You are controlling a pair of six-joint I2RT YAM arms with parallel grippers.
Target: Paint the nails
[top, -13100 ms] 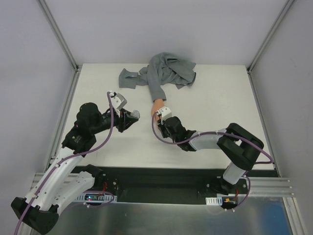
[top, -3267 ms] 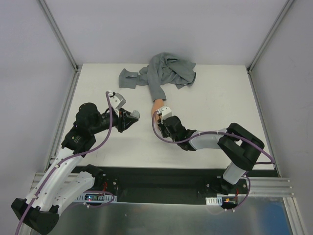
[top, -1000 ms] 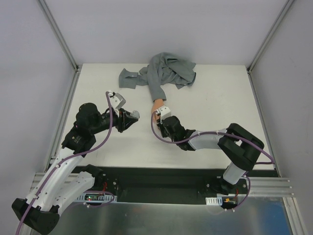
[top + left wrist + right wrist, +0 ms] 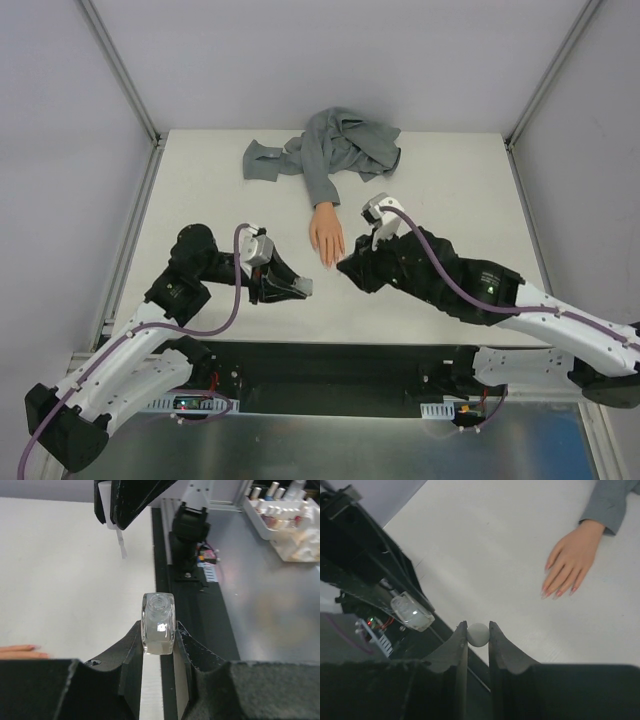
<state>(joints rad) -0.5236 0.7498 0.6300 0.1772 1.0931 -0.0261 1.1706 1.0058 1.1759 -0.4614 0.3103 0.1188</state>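
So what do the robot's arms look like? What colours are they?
The left arm and right arm match: chunky black joints, smooth white shells nearer the bases. A purple cable loops along each one, and a small white box sits by each wrist. The jaws are matt black with curved edges.

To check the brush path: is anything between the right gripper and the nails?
Nothing visible. Only bare table lies between the right gripper, shut on the brush cap, and the nails. The left gripper's bottle is off to the side.
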